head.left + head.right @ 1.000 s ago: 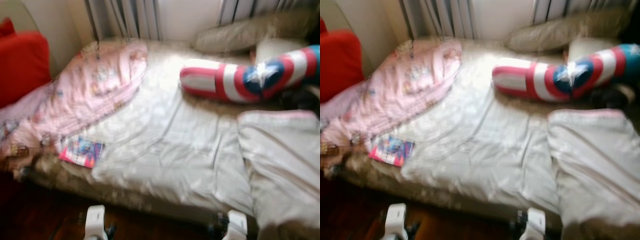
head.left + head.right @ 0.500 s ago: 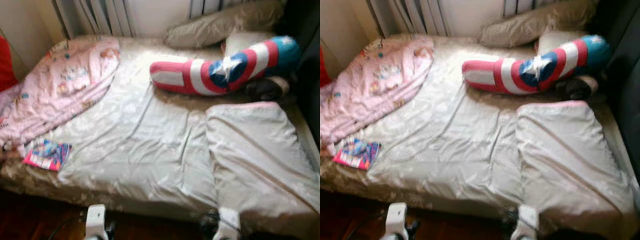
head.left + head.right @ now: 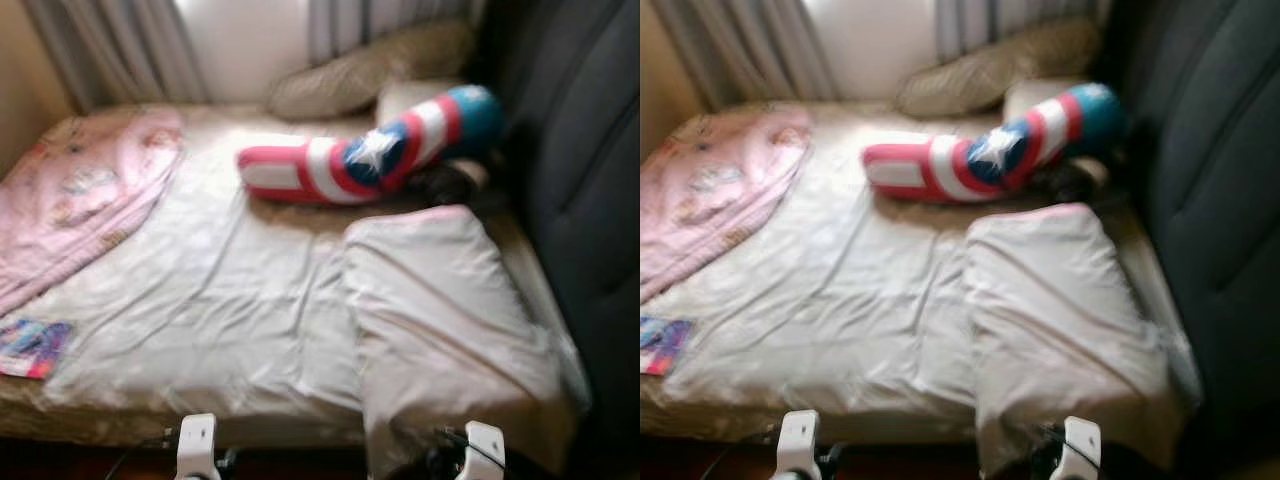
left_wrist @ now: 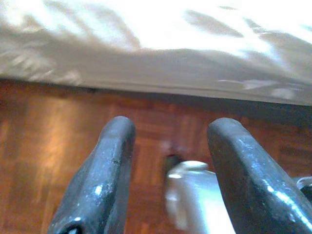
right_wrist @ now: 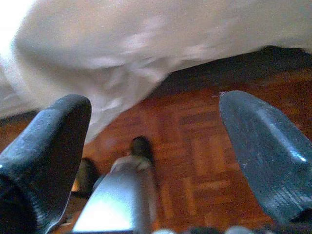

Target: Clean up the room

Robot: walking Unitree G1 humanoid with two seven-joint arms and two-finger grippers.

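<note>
Now both arms hang idle below the bed (image 3: 250, 330) edge: left hand (image 4: 168, 185) spread and empty over parquet, right hand (image 5: 151, 161) spread wide, empty, under the overhanging sheet. Camera has swung right since a second ago; red cushion gone from frame, dark headboard (image 3: 580, 180) now in. Relative to the striped star pillow (image 3: 360, 160): folded blanket (image 3: 440, 310) just below it, pink quilt (image 3: 80, 200) and booklet (image 3: 30, 345) well off left. Judgement: robot surveying, nothing picked up yet.

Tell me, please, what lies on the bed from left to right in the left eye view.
Colourful booklet → pink quilt → red, white and blue star cushion → folded pale blanket.
</note>
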